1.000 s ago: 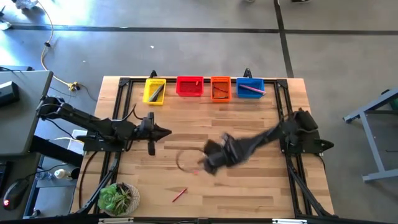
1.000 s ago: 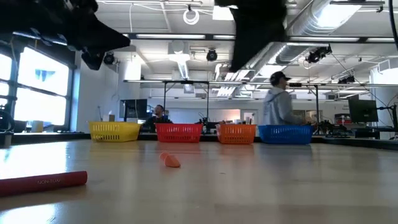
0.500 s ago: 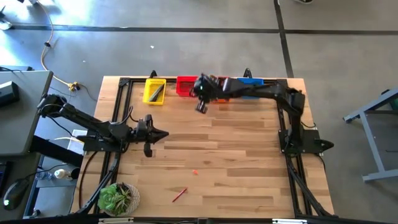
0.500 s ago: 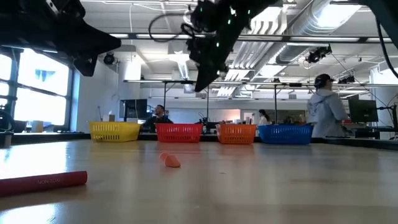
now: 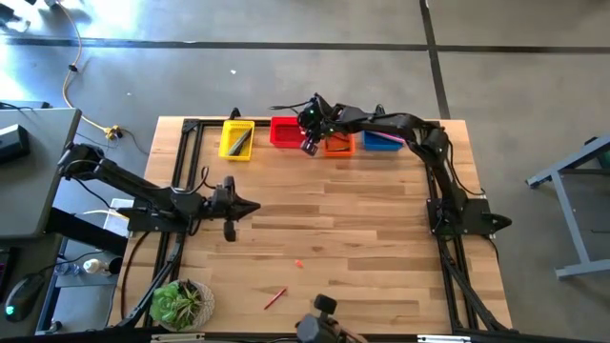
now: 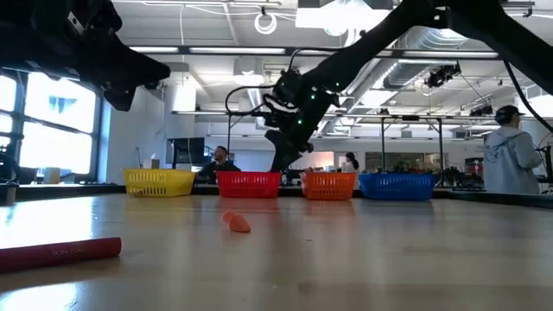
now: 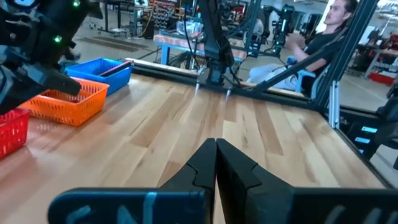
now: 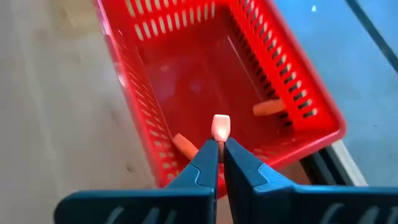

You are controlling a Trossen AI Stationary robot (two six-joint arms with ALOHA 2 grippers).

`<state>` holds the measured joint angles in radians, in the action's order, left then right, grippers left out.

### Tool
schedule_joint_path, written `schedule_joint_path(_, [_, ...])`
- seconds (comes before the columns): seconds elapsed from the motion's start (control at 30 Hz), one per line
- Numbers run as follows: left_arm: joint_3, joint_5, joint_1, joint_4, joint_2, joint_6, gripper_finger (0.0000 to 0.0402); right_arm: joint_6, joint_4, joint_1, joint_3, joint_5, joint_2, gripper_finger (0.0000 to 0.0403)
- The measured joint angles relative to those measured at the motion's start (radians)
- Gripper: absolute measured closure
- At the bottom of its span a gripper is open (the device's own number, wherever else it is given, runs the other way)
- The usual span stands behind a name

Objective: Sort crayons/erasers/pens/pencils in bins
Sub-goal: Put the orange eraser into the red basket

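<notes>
Overhead, your right pincer (image 5: 310,145) hangs at the far row of bins, over the near edge of the red bin (image 5: 289,132) where it meets the orange bin (image 5: 338,138). The yellow bin (image 5: 236,139) sits to its left, the blue bin (image 5: 383,138) to its right. Your left pincer (image 5: 255,203) waits well above the bench (image 5: 362,238) on the left side, fingers pressed together, nothing held. Well in front of the right pincer, out on the open bench, lie one loose eraser (image 5: 298,264) and a red stick (image 5: 274,298).

Low view: the right pincer (image 6: 278,162) points down just above the red bin (image 6: 248,184). The loose eraser (image 6: 236,223) and the red stick (image 6: 60,252) lie in the foreground.

Left wrist view: your left pincer (image 7: 216,149) is closed, empty.

Right wrist view: your right pincer (image 8: 221,144) is clamped on a small pale eraser (image 8: 221,126) at its tips, directly over the red bin (image 8: 149,37). Two orange pieces (image 8: 270,108) already lie inside, one beside each finger.
</notes>
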<state>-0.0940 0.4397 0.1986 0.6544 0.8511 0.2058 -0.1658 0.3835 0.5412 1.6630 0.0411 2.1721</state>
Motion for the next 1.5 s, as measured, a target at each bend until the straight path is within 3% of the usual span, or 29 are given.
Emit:
schedule_joint_path(0.2, [0.0, 0.014, 0.0, 0.0, 0.044, 0.013, 0.0401, 0.007, -0.009, 0.004, 0.0, 0.005, 0.009, 0.0384])
schedule_joint_path(0.57, [-0.005, -0.006, 0.0, -0.003, 0.097, 0.027, 0.0401, 0.028, -0.014, 0.004, 0.0, -0.052, 0.004, 0.0277])
schedule_joint_path(0.7, [-0.053, -0.031, 0.0, -0.039, 0.128, 0.026, 0.0401, -0.012, -0.004, -0.001, 0.0, -0.053, -0.053, 0.0283])
schedule_joint_path(0.83, [-0.135, -0.048, 0.012, -0.129, 0.193, 0.019, 0.0401, -0.063, 0.01, -0.036, -0.034, -0.029, -0.145, 0.0327])
schedule_joint_path(1.0, [-0.23, -0.055, 0.041, -0.186, 0.318, -0.005, 0.0402, -0.05, -0.179, -0.088, -0.268, 0.037, -0.284, 0.0394])
schedule_joint_path(1.27, [-0.383, -0.098, 0.071, -0.194, 0.537, -0.025, 0.0399, 0.077, -0.747, -0.209, -0.794, 0.043, -0.566, 0.0397])
schedule_joint_path(1.5, [-0.546, -0.132, 0.095, -0.318, 0.702, 0.01, 0.037, 0.106, -1.094, -0.285, -1.114, 0.04, -0.767, 0.04])
